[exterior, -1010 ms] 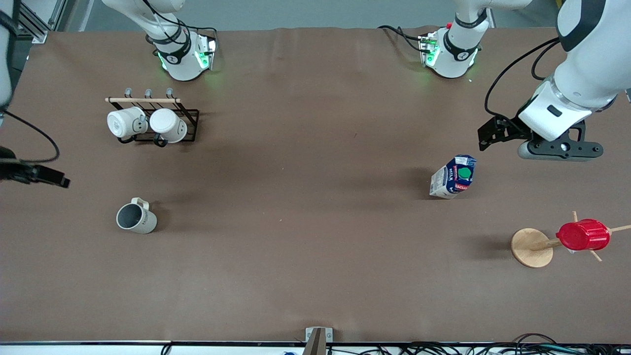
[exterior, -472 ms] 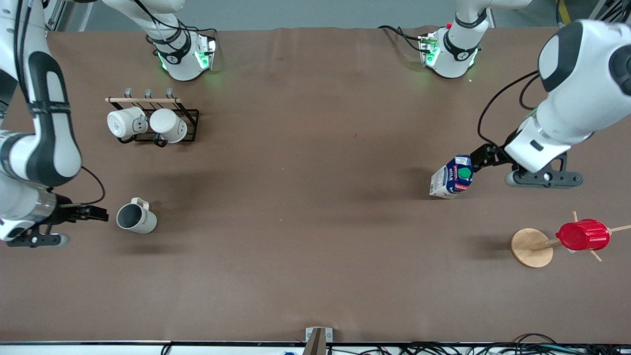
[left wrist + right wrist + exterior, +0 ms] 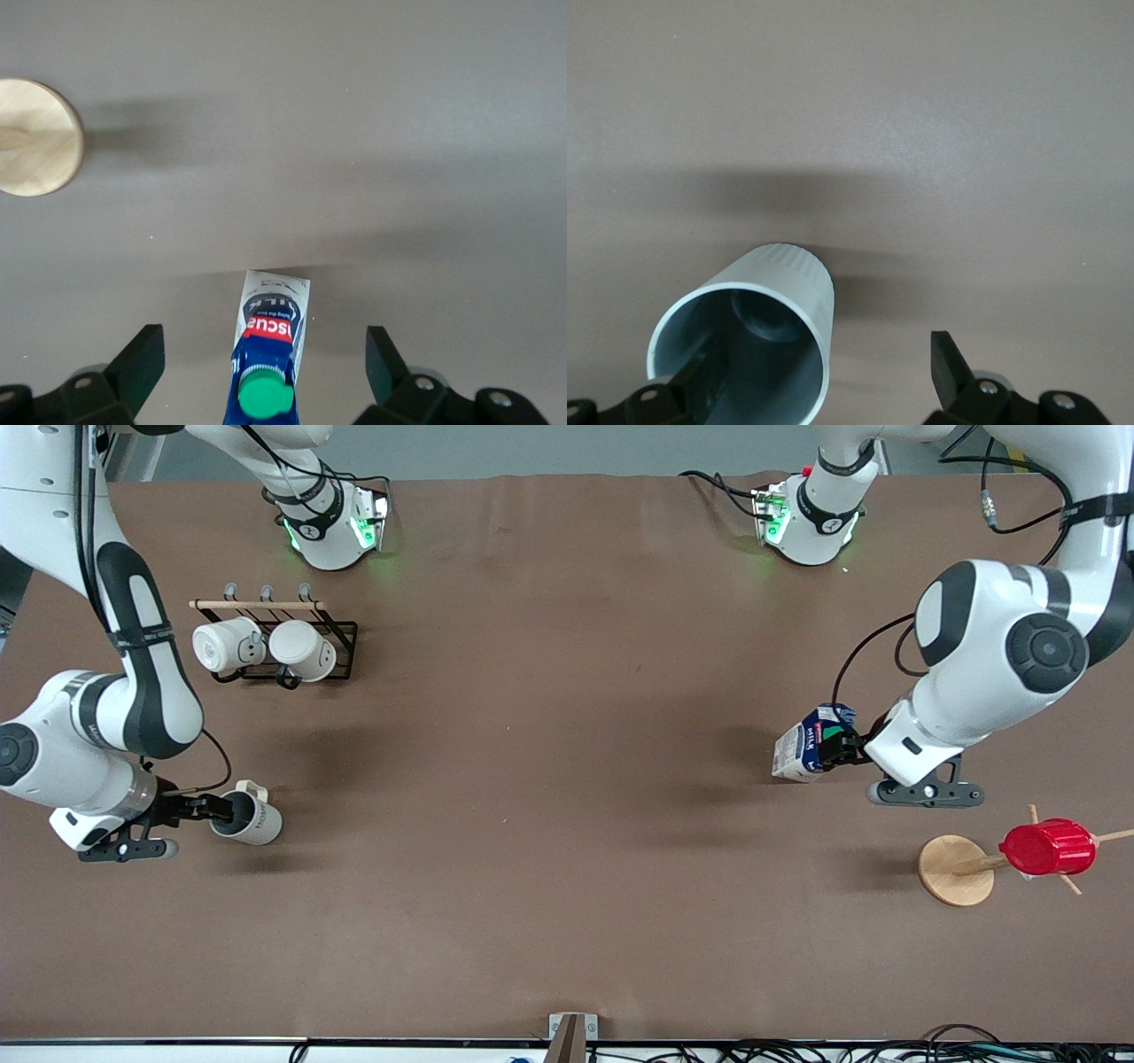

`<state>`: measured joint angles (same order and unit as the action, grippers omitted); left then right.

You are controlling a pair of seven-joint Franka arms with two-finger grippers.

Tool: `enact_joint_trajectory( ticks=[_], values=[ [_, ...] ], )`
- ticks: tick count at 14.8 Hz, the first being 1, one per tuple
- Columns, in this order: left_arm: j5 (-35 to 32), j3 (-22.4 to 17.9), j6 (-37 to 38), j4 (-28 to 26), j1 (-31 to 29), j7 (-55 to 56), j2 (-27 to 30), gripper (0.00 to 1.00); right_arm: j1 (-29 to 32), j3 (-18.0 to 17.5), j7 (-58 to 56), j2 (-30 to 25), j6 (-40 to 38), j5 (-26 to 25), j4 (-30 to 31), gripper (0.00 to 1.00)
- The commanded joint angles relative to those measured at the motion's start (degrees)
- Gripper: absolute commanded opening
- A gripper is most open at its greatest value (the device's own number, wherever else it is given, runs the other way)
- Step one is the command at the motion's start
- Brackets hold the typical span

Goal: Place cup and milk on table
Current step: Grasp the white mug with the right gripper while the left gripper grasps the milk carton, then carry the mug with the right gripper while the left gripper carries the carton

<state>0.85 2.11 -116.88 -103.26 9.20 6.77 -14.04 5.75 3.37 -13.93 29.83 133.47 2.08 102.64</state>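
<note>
The off-white cup with a grey inside stands on the brown table toward the right arm's end. My right gripper is open at its rim. In the right wrist view the cup has one finger inside it and the other finger outside, so my right gripper straddles the wall. The blue-and-white milk stands toward the left arm's end. My left gripper is open above it. In the left wrist view the milk sits between the spread fingers of my left gripper, untouched.
A black rack holds two plain white mugs near the right arm's base. A wooden stand carries a red ribbed cup nearer the front camera than the milk. Its round base shows in the left wrist view.
Both arms have come down and in. My left gripper came down to above the milk. My right gripper moved from the table's edge to the cup's rim.
</note>
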Motion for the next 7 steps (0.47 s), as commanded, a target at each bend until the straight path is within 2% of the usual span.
enact_joint_trajectory(
  ticks=[1,3,5,7],
  values=[
    [-1.03,0.09,-1.76,-1.58,0.29,-0.09,-0.11,1.0,0.14,-0.12,-0.48,0.93,3.37,-0.15,1.34,0.98],
    [-1.03,0.17,-3.87,-3.86,0.38,-0.09,-0.02,1.0,0.06,-0.12,-0.48,1.46,3.55,-0.15,1.42,0.88],
    [-1.03,0.26,-4.49,-4.93,0.55,0.26,-0.02,1.0,-0.12,-0.12,-0.48,1.55,3.46,-0.15,1.42,0.52],
    [-1.03,0.44,-4.49,-5.28,0.64,0.44,-0.19,1.0,-0.03,-0.12,-0.4,2.25,3.73,-0.15,1.07,0.2]
  ],
)
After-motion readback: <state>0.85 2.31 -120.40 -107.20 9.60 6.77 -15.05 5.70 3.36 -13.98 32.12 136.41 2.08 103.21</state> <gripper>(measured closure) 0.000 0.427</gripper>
